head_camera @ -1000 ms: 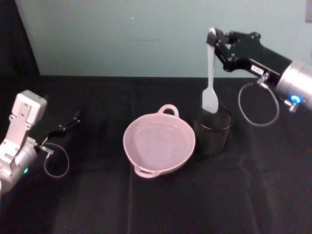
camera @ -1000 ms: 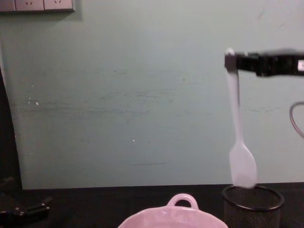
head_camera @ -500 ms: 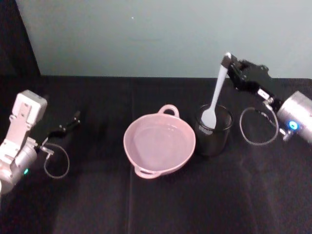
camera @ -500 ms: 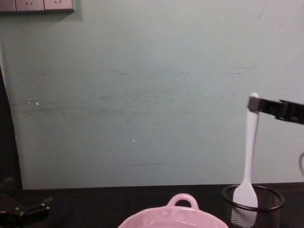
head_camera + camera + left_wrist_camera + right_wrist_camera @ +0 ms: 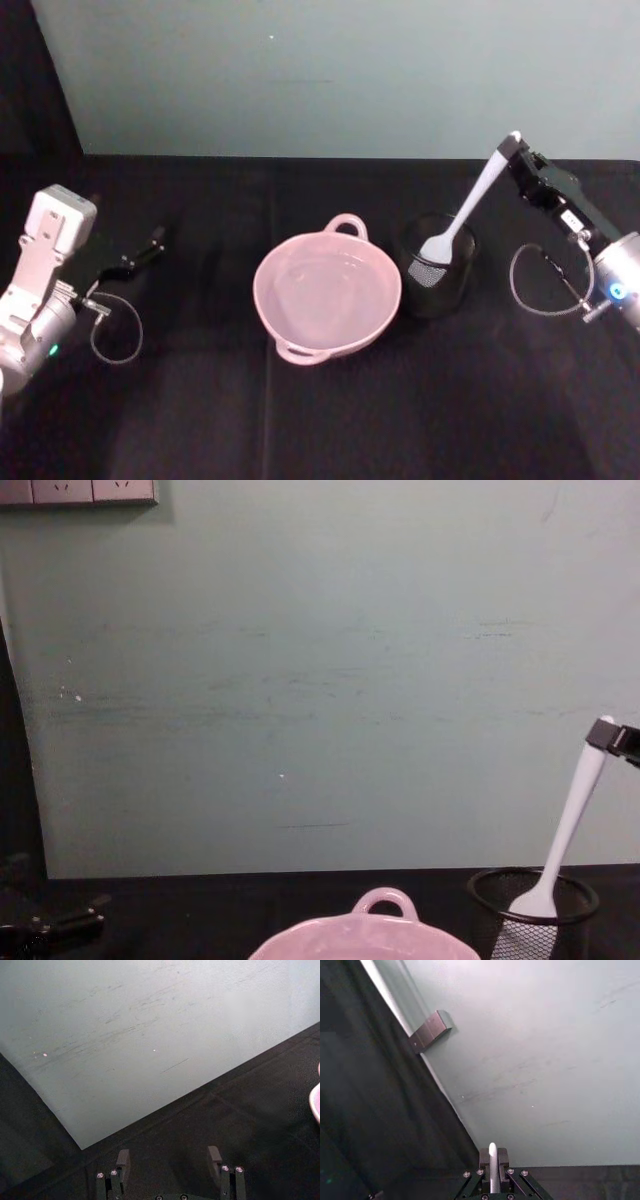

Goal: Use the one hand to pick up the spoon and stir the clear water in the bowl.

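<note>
My right gripper (image 5: 520,158) is shut on the handle end of the white spoon (image 5: 470,208). The spoon leans to the right, its blade down inside the black wire-mesh cup (image 5: 437,270). From the chest, the spoon (image 5: 572,815) slants up out of the cup (image 5: 533,912) to my right gripper (image 5: 618,738) at the right edge. In the right wrist view the handle tip (image 5: 492,1156) sticks out between the fingers. The pink bowl (image 5: 300,340) stands left of the cup, and the water (image 5: 325,290) in it shows as a faint shine. My left gripper (image 5: 148,248) rests open at the far left.
The cup nearly touches the bowl's right rim. A black cloth (image 5: 200,420) covers the table, and a pale green wall (image 5: 300,70) stands behind it. In the left wrist view the open left fingers (image 5: 122,1159) hover over the cloth, with the bowl's rim (image 5: 316,1102) at the edge.
My right gripper has come down and moved right with the spoon. The blade went from above the mesh cup to inside it, and the spoon now tilts. The left arm has not moved.
</note>
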Tool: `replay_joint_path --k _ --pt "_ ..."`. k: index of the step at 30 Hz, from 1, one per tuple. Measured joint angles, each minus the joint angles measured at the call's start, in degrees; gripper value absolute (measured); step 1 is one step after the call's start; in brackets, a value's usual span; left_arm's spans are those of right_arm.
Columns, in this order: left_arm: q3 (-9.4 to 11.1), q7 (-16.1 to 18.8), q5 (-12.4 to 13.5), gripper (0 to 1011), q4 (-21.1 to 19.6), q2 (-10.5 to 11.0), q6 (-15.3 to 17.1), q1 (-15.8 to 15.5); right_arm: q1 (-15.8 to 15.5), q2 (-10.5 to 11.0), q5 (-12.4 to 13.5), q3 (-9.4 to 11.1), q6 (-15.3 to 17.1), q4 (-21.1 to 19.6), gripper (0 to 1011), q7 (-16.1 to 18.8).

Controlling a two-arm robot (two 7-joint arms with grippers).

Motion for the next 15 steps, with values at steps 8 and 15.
replay_joint_path --k 8,15 --pt "0.0 0.0 0.0 1011 0.0 0.0 0.0 0.0 -0.09 -0.46 1.94 0.01 -0.38 2.12 100 0.59" --pt "0.0 0.0 0.0 1011 0.0 0.0 0.0 0.0 0.24 -0.53 2.41 -0.68 -0.4 3.45 100 0.76"
